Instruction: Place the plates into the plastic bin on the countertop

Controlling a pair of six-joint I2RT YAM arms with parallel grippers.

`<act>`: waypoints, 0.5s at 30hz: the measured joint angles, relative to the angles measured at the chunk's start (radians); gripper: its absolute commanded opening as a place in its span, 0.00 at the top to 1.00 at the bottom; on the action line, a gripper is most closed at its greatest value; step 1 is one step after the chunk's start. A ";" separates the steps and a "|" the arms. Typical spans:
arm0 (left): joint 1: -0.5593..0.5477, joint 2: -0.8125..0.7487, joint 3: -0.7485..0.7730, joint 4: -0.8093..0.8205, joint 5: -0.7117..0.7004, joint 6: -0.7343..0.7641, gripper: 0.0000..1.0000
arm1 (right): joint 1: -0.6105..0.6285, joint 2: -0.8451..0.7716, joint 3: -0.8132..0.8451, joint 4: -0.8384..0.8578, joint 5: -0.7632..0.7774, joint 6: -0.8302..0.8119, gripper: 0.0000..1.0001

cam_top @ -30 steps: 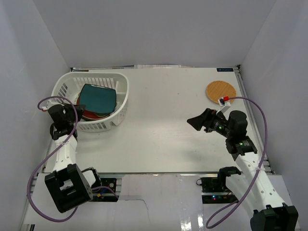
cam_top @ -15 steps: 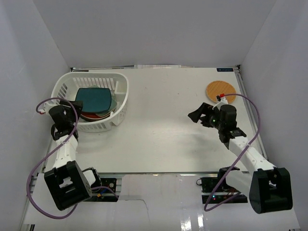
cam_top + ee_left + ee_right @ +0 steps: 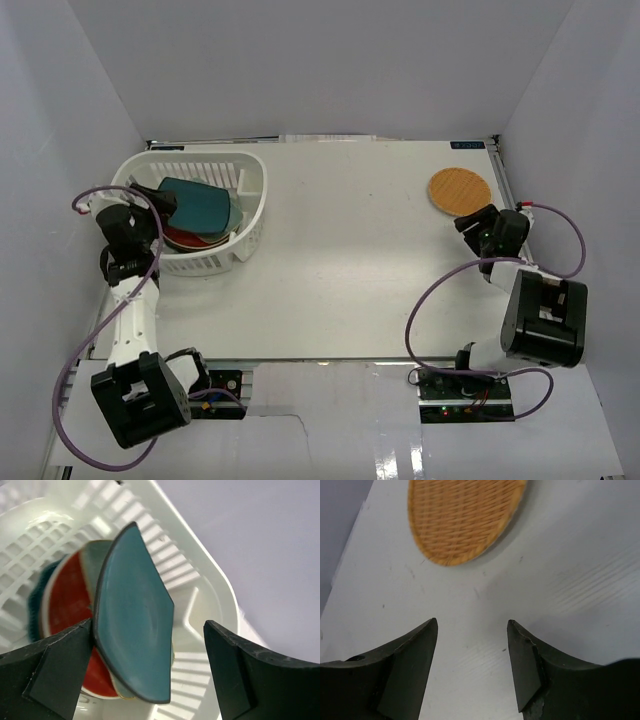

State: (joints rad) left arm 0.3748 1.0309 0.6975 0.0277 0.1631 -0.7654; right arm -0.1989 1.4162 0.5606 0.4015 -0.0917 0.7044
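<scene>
The white slotted plastic bin (image 3: 252,185) stands at the back left of the countertop (image 3: 350,250). In it a dark-teal square plate (image 3: 200,207) lies tilted on a stack with a red plate (image 3: 183,238). My left gripper (image 3: 157,200) hangs over the bin's left side, open wide. In the left wrist view the dark-teal plate (image 3: 135,625) lies between the spread jaws, close to the left finger (image 3: 60,665), held by neither. An orange woven plate (image 3: 459,190) lies at the back right. My right gripper (image 3: 472,222) is open just in front of the orange plate (image 3: 462,515), nothing between its fingers.
Pale grey walls close in the countertop on the left, back and right. The right arm is folded back close to the right wall, its purple cable looping over the table's near right part. The bin's rim (image 3: 200,580) rises just beyond my left fingers.
My left gripper opened and let go of the dark-teal plate, which tipped onto the stack in the bin. My right arm swung right to just before the orange plate, its jaws somewhat narrower.
</scene>
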 measured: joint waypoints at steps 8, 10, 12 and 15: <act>-0.314 -0.018 0.246 -0.107 -0.034 0.223 0.02 | -0.070 0.336 0.137 0.163 -0.002 0.165 0.32; -0.354 -0.063 0.255 -0.110 -0.049 0.254 0.02 | -0.070 0.414 0.187 0.222 -0.018 0.211 0.37; -0.384 -0.099 0.255 -0.122 -0.083 0.270 0.02 | -0.069 0.475 0.221 0.282 -0.032 0.255 0.39; -0.402 -0.132 0.255 -0.140 -0.147 0.279 0.02 | -0.070 0.537 0.251 0.354 -0.046 0.311 0.42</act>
State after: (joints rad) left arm -0.0269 0.8986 0.9524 -0.1123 0.0158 -0.4866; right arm -0.2687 1.9533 0.8112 0.7551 -0.1379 1.0153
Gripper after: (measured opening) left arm 0.980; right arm 0.605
